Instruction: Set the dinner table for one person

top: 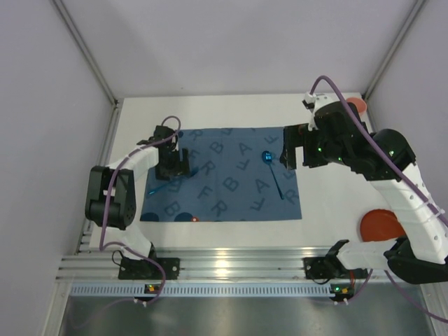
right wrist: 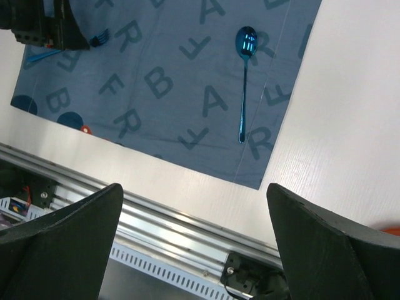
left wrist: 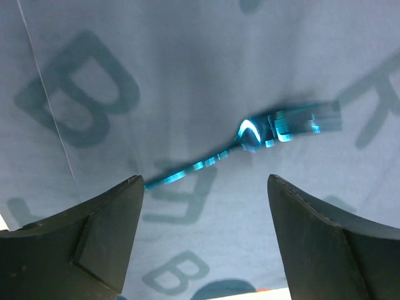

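Note:
The white dinner table (top: 210, 112) carries a dark blue letter-printed placemat (top: 224, 182). A shiny blue fork (top: 159, 187) lies on the mat's left part. In the left wrist view the fork (left wrist: 275, 128) lies flat just beyond my fingers. My left gripper (top: 173, 164) hovers over it, open and empty (left wrist: 205, 181). A blue spoon (top: 271, 164) lies on the mat's right part and shows in the right wrist view (right wrist: 244, 81). My right gripper (top: 294, 150) is raised beside it, open and empty (right wrist: 194, 187).
A red plate (top: 378, 224) lies at the table's right, partly under my right arm. An orange-red round item (top: 358, 105) sits at the far right corner. The aluminium rail (top: 224, 262) runs along the near edge. Walls enclose the other three sides.

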Robot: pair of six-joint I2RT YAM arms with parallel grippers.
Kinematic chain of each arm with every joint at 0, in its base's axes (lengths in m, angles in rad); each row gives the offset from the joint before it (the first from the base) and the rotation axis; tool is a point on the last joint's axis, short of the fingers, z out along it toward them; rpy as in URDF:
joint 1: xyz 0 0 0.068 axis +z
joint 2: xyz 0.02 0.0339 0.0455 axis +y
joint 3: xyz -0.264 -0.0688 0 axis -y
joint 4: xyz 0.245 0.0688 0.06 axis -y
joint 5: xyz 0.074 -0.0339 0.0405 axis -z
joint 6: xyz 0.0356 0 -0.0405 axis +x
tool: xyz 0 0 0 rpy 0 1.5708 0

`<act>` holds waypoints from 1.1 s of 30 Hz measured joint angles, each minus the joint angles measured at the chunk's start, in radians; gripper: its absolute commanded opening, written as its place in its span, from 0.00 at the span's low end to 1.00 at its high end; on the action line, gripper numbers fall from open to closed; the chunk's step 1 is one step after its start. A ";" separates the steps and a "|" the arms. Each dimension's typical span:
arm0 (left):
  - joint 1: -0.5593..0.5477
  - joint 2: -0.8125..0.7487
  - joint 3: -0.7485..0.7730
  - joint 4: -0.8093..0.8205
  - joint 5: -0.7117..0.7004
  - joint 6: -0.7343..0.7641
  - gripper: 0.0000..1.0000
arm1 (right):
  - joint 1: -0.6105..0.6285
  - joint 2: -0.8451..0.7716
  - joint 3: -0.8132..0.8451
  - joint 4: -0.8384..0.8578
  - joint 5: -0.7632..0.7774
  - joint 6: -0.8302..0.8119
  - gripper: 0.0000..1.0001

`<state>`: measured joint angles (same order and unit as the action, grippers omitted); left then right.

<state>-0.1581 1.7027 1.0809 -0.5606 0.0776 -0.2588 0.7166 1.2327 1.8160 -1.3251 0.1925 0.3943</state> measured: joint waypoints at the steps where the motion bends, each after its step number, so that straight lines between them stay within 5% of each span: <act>1: 0.004 0.014 0.012 -0.001 -0.004 0.000 0.82 | -0.001 0.000 0.000 -0.003 -0.001 0.000 0.98; 8: 0.002 0.090 0.069 -0.010 -0.049 0.007 0.73 | -0.022 0.001 0.005 -0.008 -0.008 -0.019 0.98; 22: -0.001 0.096 0.069 -0.019 -0.095 -0.008 0.39 | -0.100 0.011 0.003 -0.010 -0.037 -0.101 0.98; 26: -0.001 0.095 0.069 -0.028 -0.102 -0.026 0.24 | -0.120 0.011 0.003 -0.009 -0.049 -0.123 0.99; 28: -0.001 0.094 0.069 -0.033 -0.106 -0.038 0.08 | -0.124 0.011 -0.003 -0.005 -0.060 -0.127 0.99; 33: -0.003 0.092 0.074 -0.055 -0.142 -0.073 0.01 | -0.126 0.019 -0.023 0.000 -0.090 -0.139 0.99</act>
<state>-0.1608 1.7950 1.1553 -0.6151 -0.0643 -0.3317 0.5903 1.2518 1.7931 -1.3251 0.1024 0.2554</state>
